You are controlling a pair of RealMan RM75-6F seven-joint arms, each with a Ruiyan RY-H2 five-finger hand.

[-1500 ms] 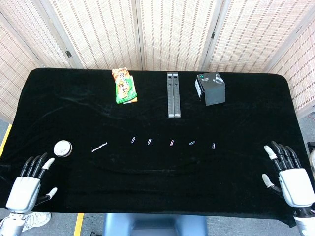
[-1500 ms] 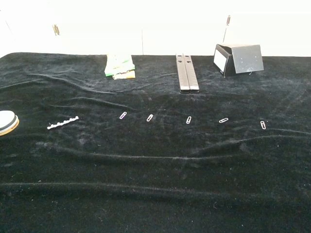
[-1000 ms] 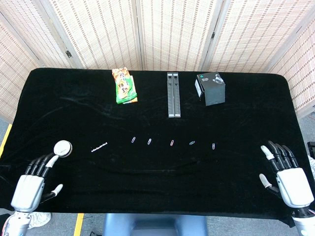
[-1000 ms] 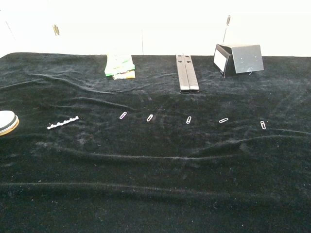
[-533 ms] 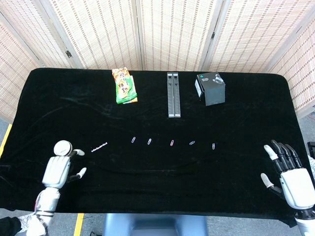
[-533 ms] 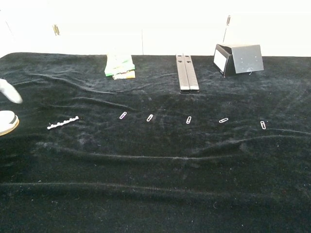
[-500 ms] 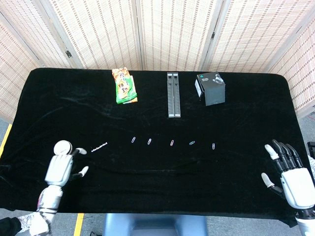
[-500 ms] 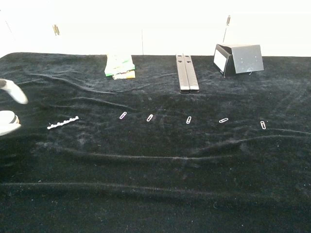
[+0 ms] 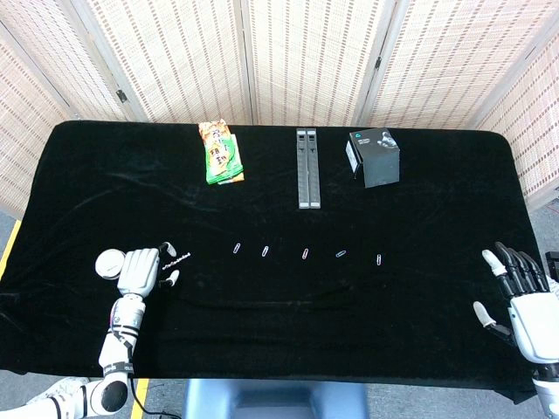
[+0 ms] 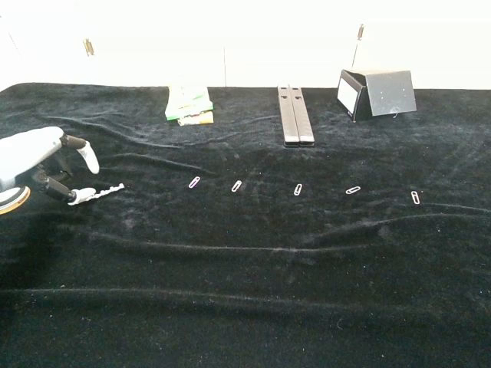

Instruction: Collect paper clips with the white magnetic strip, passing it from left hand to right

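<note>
The white magnetic strip (image 9: pixel 177 258) (image 10: pixel 103 192) lies flat on the black cloth at the left. My left hand (image 9: pixel 140 269) (image 10: pixel 38 165) is over the strip's left end, with a finger and the thumb spread on either side of it. The thumb tip looks to be just clear of that end, and nothing is gripped. Several paper clips lie in a row across the middle, from the leftmost (image 9: pixel 237 248) (image 10: pixel 195 182) to the rightmost (image 9: pixel 379 259) (image 10: pixel 415 197). My right hand (image 9: pixel 528 297) is open with spread fingers at the table's front right edge, seen only in the head view.
A white round disc (image 9: pixel 109 263) (image 10: pixel 9 198) sits just left of my left hand. At the back lie a green snack packet (image 9: pixel 222 153) (image 10: pixel 188 105), a pair of black bars (image 9: pixel 307 168) (image 10: pixel 295 115) and a black box (image 9: pixel 374 157) (image 10: pixel 377 93).
My left hand moved from the front left edge forward and right, past the disc, to the strip's left end. My right hand drifted slightly right and back toward the edge.
</note>
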